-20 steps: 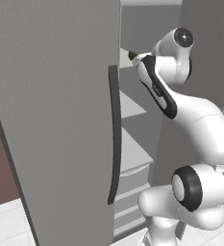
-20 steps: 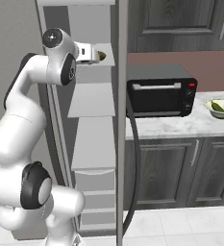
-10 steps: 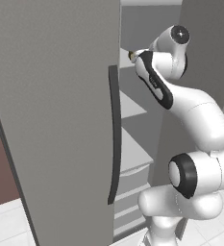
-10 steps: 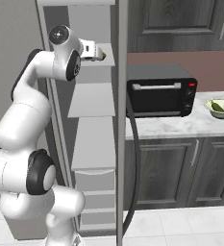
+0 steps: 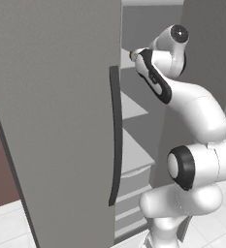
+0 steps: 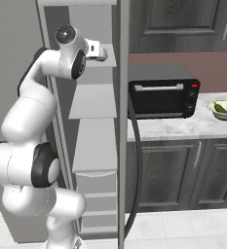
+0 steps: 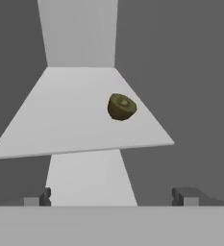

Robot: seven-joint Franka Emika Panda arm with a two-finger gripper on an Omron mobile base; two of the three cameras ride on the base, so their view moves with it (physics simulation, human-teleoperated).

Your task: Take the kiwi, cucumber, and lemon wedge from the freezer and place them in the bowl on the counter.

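Two dark gripper fingertips stand spread as wide as they go, with nothing between them, at the mouth of the tall plain grey freezer. Ahead of them, on a pale grey upper shelf, rests the small roundish brown-green kiwi, lying near the shelf's right side and a little right of the midline between the fingers (so the hand would likely need to shift that way as it reaches in). Well apart, on the white marble counter, sits the shallow pale greenish-white bowl.
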